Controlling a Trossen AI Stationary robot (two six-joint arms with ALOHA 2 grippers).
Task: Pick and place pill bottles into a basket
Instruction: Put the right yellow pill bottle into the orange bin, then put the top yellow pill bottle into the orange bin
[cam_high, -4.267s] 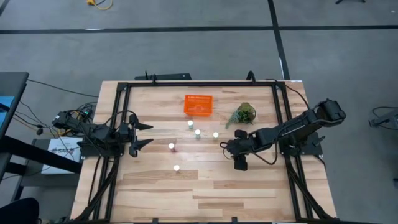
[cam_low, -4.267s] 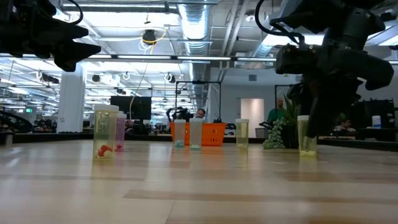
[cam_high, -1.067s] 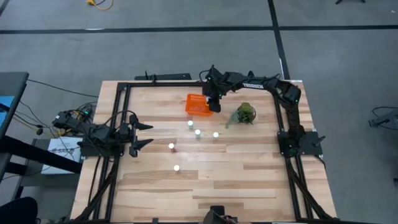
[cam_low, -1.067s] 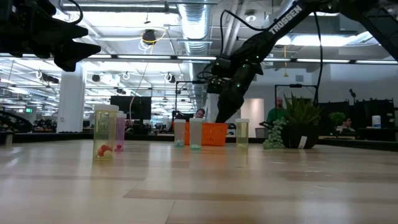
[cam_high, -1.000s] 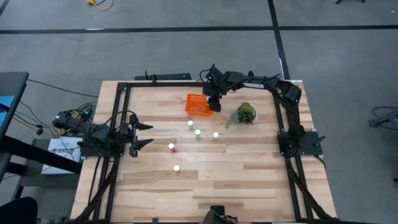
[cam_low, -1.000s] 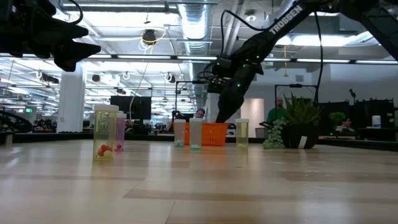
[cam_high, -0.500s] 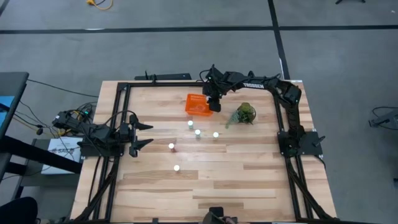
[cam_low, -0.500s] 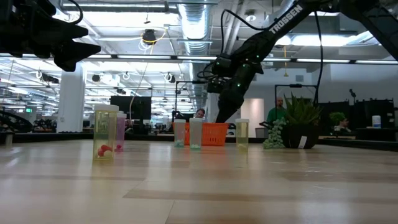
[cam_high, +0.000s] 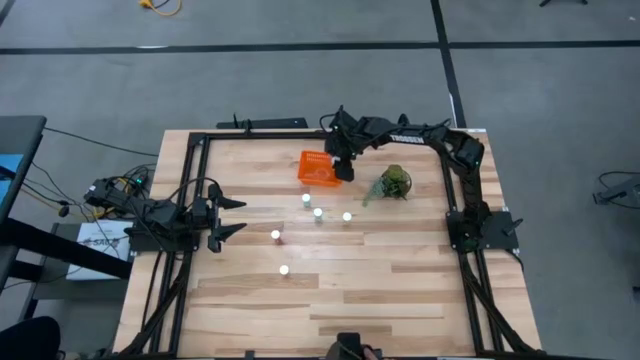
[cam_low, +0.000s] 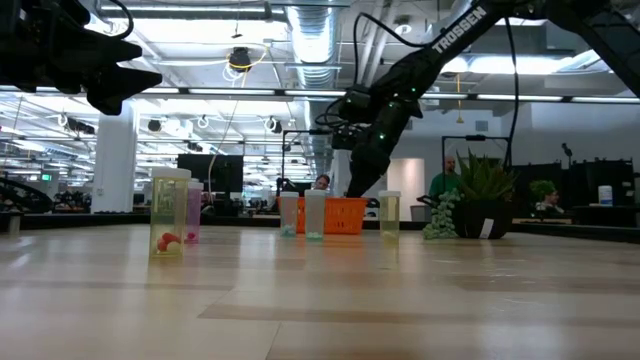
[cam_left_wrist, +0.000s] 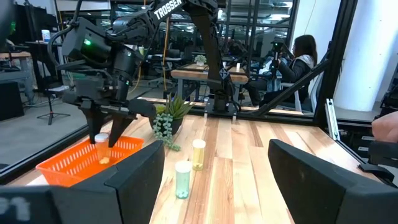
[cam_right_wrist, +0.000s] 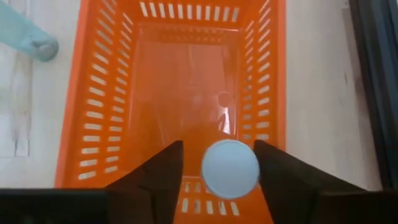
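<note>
Right gripper (cam_right_wrist: 219, 163): it hangs over the orange basket (cam_high: 318, 168), at the end nearest the plant.
Right jaws: spread a little, one finger on each side of a pill bottle (cam_right_wrist: 230, 168); I think they just let go, but I cannot tell if they touch its white cap.
That bottle: inside the basket, near one short wall.
Other pill bottles: five stand on the counter (cam_high: 330, 290), three near the basket (cam_high: 318, 212), two closer to the left arm (cam_high: 275, 235).
Left gripper (cam_high: 228, 217): waits at the left side of the counter, jaws spread wide, holding nothing.
Plant (cam_high: 393, 184): just beside the basket.
</note>
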